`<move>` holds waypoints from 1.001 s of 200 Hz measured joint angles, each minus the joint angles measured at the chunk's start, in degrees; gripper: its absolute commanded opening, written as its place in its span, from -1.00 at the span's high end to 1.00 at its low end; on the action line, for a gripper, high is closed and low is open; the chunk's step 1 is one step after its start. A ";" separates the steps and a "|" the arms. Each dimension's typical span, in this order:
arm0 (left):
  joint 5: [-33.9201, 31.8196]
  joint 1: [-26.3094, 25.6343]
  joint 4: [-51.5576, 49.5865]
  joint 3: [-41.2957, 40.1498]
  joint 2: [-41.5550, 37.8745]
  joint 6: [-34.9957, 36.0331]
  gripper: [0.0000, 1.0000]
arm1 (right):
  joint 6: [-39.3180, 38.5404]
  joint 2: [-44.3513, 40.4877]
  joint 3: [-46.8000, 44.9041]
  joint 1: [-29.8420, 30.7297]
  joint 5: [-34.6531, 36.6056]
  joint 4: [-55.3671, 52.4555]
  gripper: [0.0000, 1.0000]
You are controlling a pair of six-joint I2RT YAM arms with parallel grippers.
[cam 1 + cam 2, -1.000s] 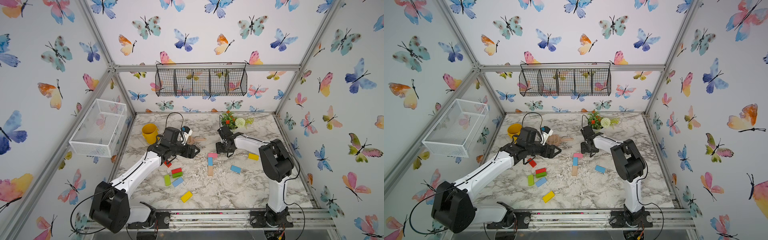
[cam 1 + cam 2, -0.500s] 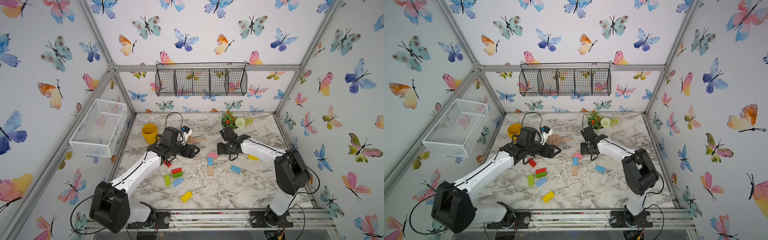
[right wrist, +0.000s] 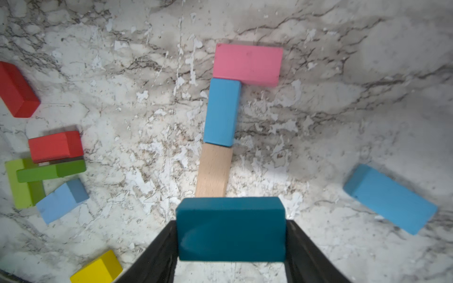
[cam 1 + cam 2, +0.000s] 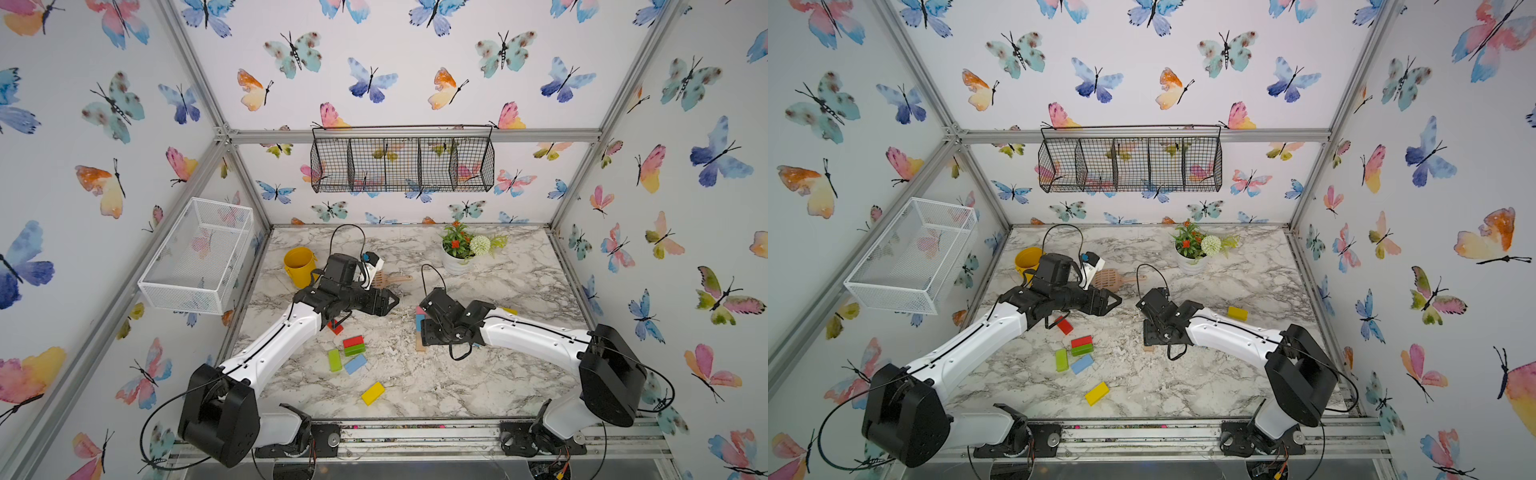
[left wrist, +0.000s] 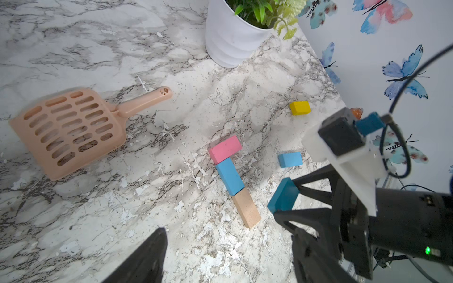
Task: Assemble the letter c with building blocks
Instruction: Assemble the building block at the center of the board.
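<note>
**Bench scene, letter C partly built.** The right gripper (image 3: 231,224) has its jaws closed on 1 dark teal block (image 3: 230,241), taking it by its 2 short ends so that the long face lies crosswise between them. The block hangs just above the bench (image 4: 478,374), near the free end of the tan block (image 3: 213,170).

3 blocks already lie flat in the figure. A pink block (image 3: 247,64) forms the upper arm, and a light blue block (image 3: 221,111) touches it. The tan block continues the spine end to end.

The left gripper (image 4: 392,300) hovers near the scoop (image 5: 71,129) with its jaws apart and nothing between them.

Spare pieces lie loose:
- 1 blue block (image 3: 389,198), beside the spine
- a red and green cluster (image 4: 353,345), well apart from the figure
- 2 yellow blocks, 1 toward the front rail (image 4: 372,393) and 1 beside the right arm (image 4: 1237,313)

**Handling.** The blocks look like rigid painted wood, light and unlikely to deform. Their smooth faces could slip under a weak pinch. Parallel flat sides give the surest hold, and the end-to-end grip shown leaves the long edges free to seat against the tan block. A light nudge would probably shift the laid blocks, so the teal piece is best lowered straight down.
</note>
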 measured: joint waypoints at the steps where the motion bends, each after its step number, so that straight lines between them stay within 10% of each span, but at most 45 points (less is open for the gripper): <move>1: 0.02 0.00 0.00 0.00 0.00 0.00 -0.62 | 0.13 -0.04 -0.09 0.09 0.02 0.00 -0.32; 200: 0.20 1.03 0.09 -0.04 -0.70 -0.37 -0.62 | 20.50 7.06 -5.90 9.86 3.32 3.93 -0.25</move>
